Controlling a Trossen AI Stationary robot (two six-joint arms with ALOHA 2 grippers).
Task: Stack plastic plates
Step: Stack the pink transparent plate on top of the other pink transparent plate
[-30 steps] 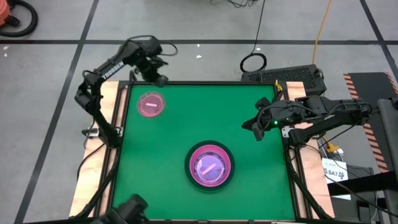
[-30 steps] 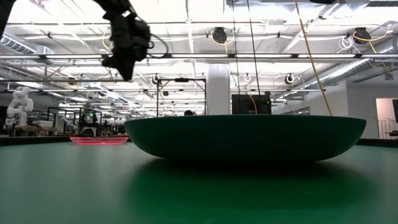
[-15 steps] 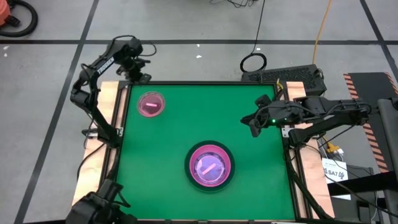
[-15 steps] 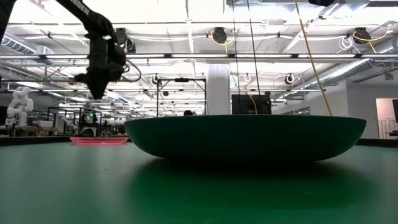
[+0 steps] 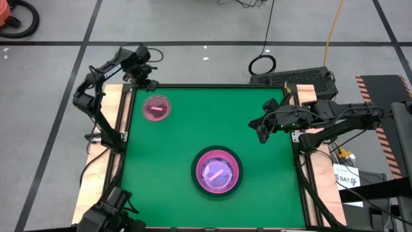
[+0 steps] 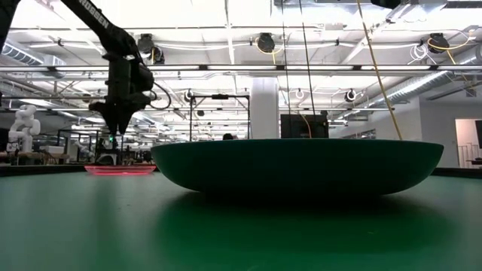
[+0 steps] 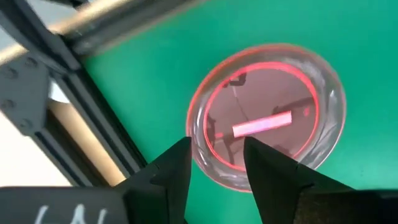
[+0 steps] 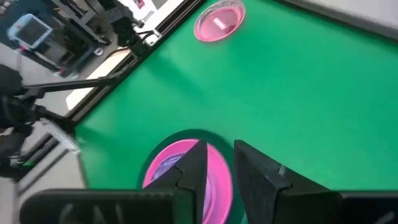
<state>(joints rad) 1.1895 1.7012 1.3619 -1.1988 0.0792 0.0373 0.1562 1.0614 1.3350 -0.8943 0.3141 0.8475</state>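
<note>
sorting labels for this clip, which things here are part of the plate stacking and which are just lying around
Part of the job:
- small see-through pink plate, alone near the far left corner
- stack near the front: dark plate, pink plate in it, small clear plate on top
- left gripper, above the small plate's corner
- right gripper, waiting by the right edge

Just lying about:
- keyboard and yellow cable on the floor beyond the table

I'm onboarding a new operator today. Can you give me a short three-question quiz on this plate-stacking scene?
1. True or false: the small translucent pink plate already lies on the stack.
2. Which gripper hangs nearest the small plate? A) left gripper B) right gripper
3. What colour is the stack's bottom plate?

Key: 1 false, it lies apart near the table's far left corner; 2 A; 3 dark green.
</note>
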